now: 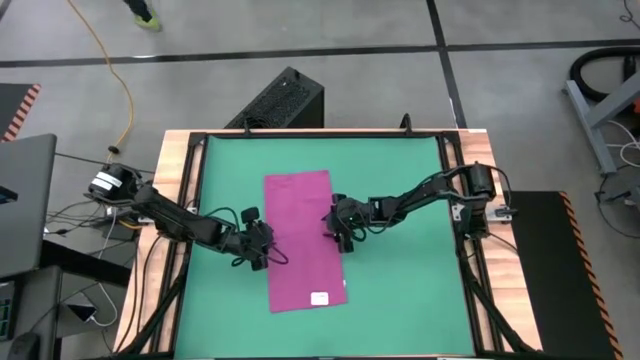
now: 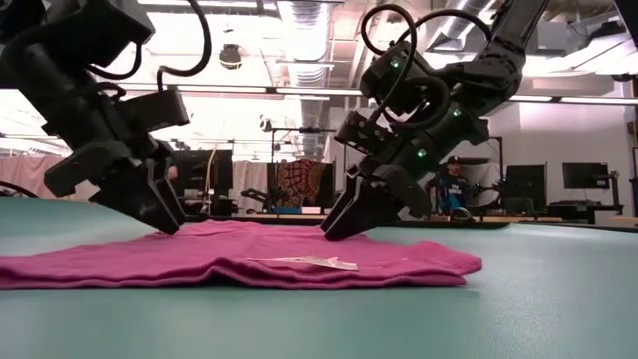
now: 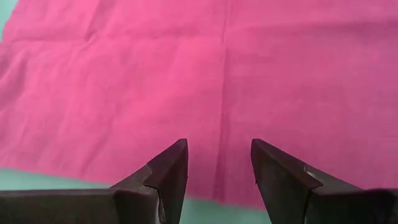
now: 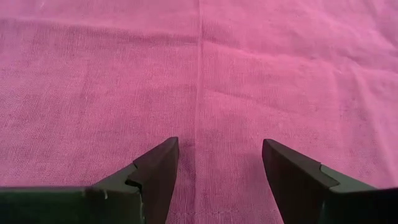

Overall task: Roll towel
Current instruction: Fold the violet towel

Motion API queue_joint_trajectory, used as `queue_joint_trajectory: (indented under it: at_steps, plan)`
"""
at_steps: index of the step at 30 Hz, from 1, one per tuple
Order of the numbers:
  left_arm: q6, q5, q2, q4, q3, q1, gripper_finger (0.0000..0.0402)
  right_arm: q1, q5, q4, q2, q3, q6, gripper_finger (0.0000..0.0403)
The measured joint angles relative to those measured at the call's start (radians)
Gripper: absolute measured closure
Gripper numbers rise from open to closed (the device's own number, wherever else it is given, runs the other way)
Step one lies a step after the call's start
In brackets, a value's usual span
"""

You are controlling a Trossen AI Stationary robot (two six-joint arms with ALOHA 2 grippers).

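Lying between left claw [image 1: 262, 249], right claw [image 1: 335, 226], towel [image 1: 303, 235]

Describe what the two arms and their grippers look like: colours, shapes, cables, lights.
Both arms are dark, nearly black, with jointed segments. The left gripper and the right gripper each end in two dark wedge-shaped fingers tapering to points. Black cables loop over the arms in the low view, and small green lights glow on the right arm's wrist housing. The left arm's base carries a white, label-like patch in the high view.
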Motion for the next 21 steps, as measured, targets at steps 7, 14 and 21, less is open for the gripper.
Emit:
queue_joint_trajectory:
  at_steps: [7,14,21]
  plan:
    - [-0.011,0.0,0.022,-0.026,0.001,0.004,0.0235,0.001,0.0,-0.011,-0.002,-0.016,0.001,0.0148]
    - [-0.03,0.01,0.08,-0.023,0.002,0.01,0.0235,0.001,0.003,-0.017,-0.002,-0.017,0.001,0.0149]
    - [-0.047,0.017,0.087,-0.033,0.003,0.009,0.0235,0.001,0.003,0.002,-0.018,-0.019,-0.011,0.0148]
